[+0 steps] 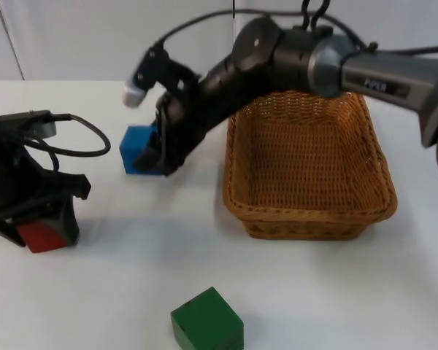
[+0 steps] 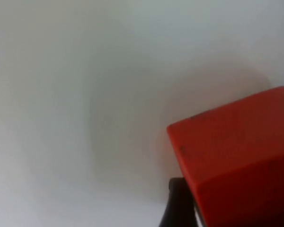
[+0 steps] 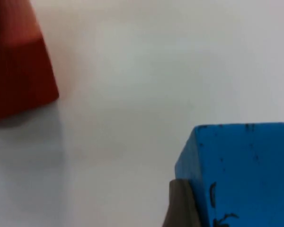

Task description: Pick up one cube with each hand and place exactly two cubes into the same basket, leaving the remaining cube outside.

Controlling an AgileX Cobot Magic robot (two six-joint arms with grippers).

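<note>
— Blue is the cube by the right arm, isn't it? Where is it?

— Yes. It is at or just above the white table, just to the left of the woven basket. The right claw is down at it, with its black fingers on the cube's right side. From the wrist of that arm you can see the blue cube up close with one fingertip touching its edge.

— Is the claw squeezing it?

— I can't tell. The fingers are right against the cube, but I can't see if they are pressed shut on it.

— And the red one?

— The red cube is at the left side of the table, well apart from the basket. The left claw is down over it, black parts on both sides of it. From that arm's wrist the red cube is very near, with a dark fingertip right at its side. Again, I can't tell if that claw is gripping or just around it.

— What about the green cube?

— The green cube sits alone at the front of the table, far from both claws. It is turned a bit, so a corner points forward.

— Anything in the basket?

— It has no cubes in it.
</note>
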